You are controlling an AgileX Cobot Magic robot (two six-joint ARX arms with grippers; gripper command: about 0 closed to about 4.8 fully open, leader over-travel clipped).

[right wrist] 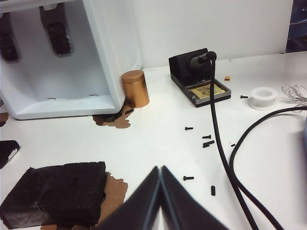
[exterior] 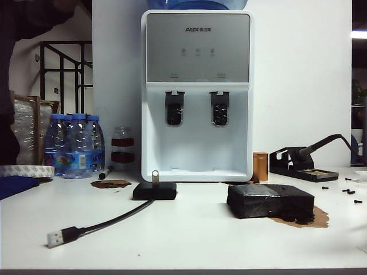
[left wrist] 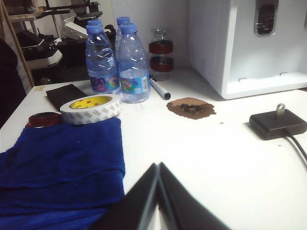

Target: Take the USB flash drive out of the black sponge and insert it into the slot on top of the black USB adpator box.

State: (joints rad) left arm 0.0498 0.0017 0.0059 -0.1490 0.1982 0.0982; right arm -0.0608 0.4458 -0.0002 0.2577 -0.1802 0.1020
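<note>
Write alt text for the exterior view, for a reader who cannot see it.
A USB flash drive stands upright in the top of the black USB adpator box on a white table, its cable trailing toward the camera. The black sponge lies to the right, before a water dispenser; no gripper shows.

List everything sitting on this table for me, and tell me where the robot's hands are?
USB flash drive: one, silver, standing upright in the top of the adaptor box.
black USB adpator box: one, black, table middle, cable running to a silver plug front left.
black sponge: one, black, right of the box, on a brown scrap.
water dispenser: one, white and grey, at the back.
water bottles: several, clear with blue caps, back left.
glass jar: one, clear with dark bands, beside the bottles.
tape roll: one, white, far left.
cloth: one, blue, far left.
copper can: one, right of the dispenser.
soldering iron stand: one, black, back right.
small screws: several, black, right side.
left hand: closed, over the left side.
right hand: closed, beside the sponge.
</note>
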